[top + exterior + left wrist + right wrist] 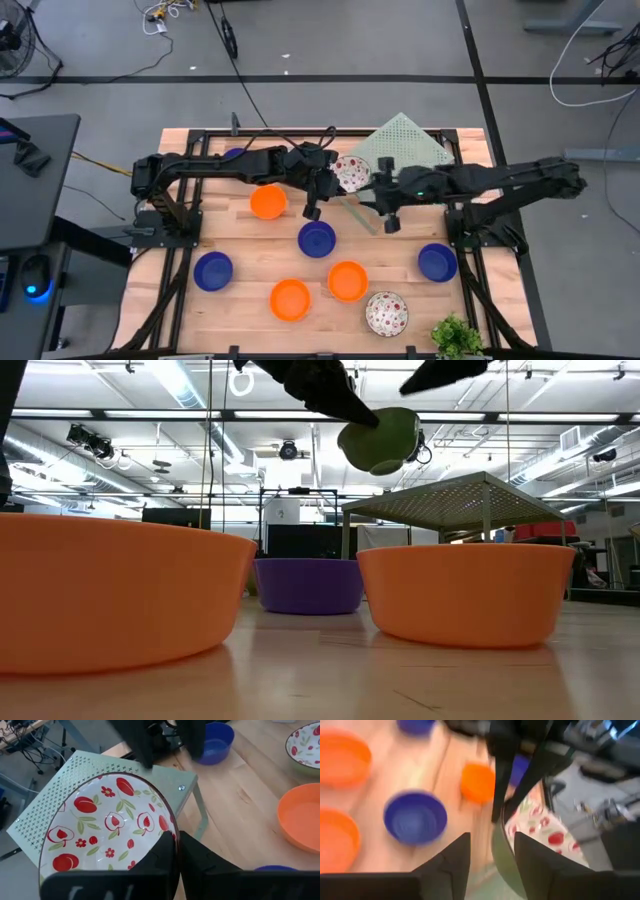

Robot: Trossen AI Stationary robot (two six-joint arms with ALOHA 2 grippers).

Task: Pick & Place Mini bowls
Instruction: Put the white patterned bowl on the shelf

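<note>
A white mini bowl with red fruit marks [107, 827] and a green underside [380, 440] hangs tilted in the air above the pale green rack [405, 145]. My left gripper [175, 840] is shut on it. My right gripper [492, 842] is open at the bowl's opposite side [382, 198], with the bowl's edge [502, 845] showing between its fingers. Whether they touch it I cannot tell. The other mini bowls rest on the table on their bases: orange [268, 201], blue [316, 238], blue [213, 270]. My left gripper pinches the speckled bowl's rim [173, 827], one finger inside the bowl and one against its outer wall. The fingers come slanting down from the table's left side. The bowl is lifted clear of rack and table, tilted with its inside toward the left arm.
More bowls stand toward the near edge: orange [290, 299], orange [348, 280], blue [437, 262], speckled [386, 313]. A blue bowl [232, 154] shows partly under the left arm. A small plant [458, 338] stands at the near right corner. The rack stands on thin legs [200, 815].
</note>
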